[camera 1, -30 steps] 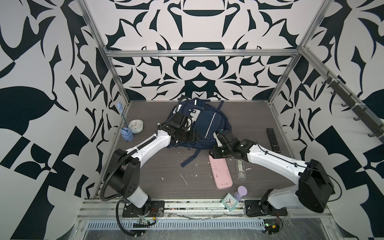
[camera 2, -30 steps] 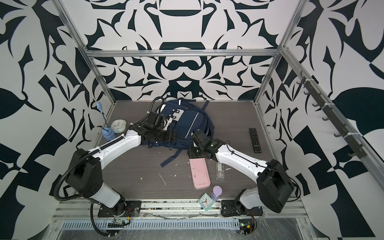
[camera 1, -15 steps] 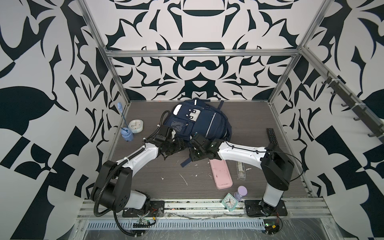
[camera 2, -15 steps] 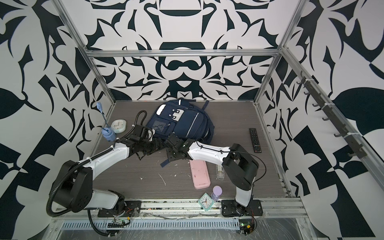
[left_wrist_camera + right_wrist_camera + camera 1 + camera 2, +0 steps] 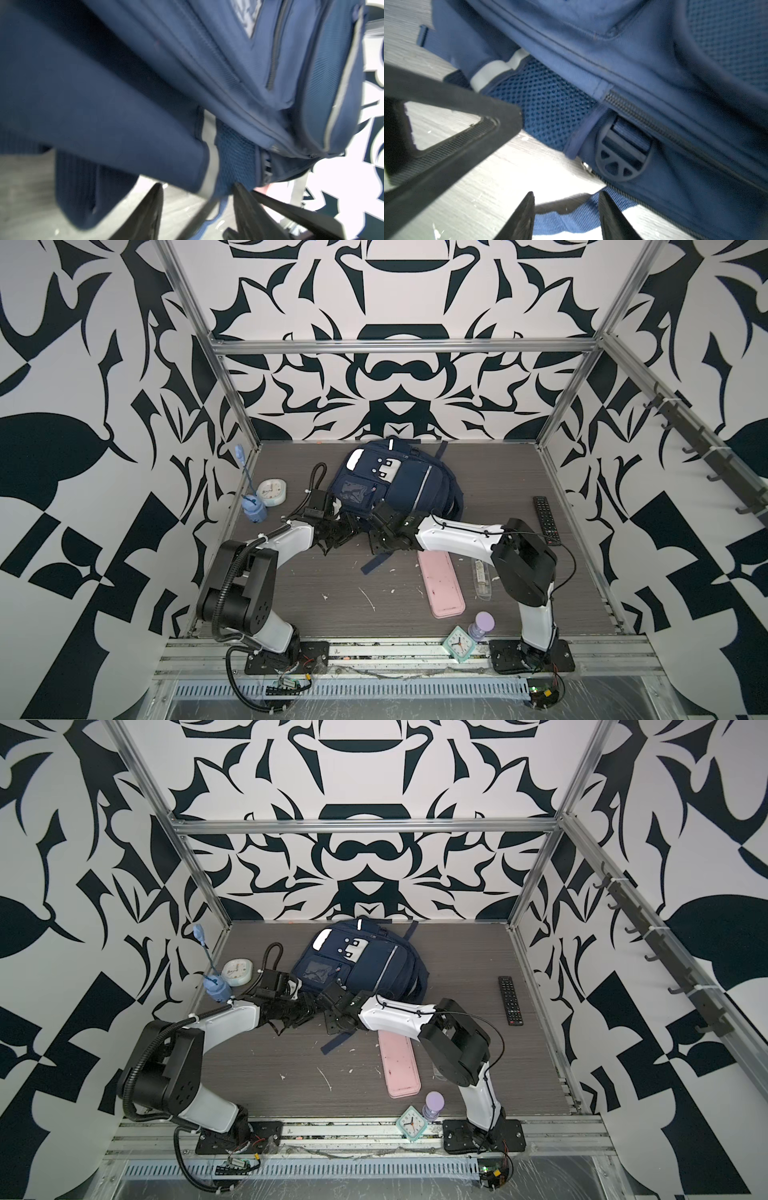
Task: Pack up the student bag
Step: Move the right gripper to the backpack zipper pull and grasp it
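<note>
Blurred: left pincer (image 5: 198,186) straddles the mesh corner (image 5: 234,153) of the navy-blue fabric student backpack (image 5: 399,485), grip unclear; right pincer (image 5: 566,195) gapes over ribbed webbing strap (image 5: 566,220).

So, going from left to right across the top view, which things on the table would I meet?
Round white clock → student bag → clear tube → black remote. The pink case overlaps the bag's span, so it is left out.

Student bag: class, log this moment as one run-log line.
student bag: lying on table | left gripper: jaws apart at mesh strap, grip unclear | right gripper: open over webbing strap
</note>
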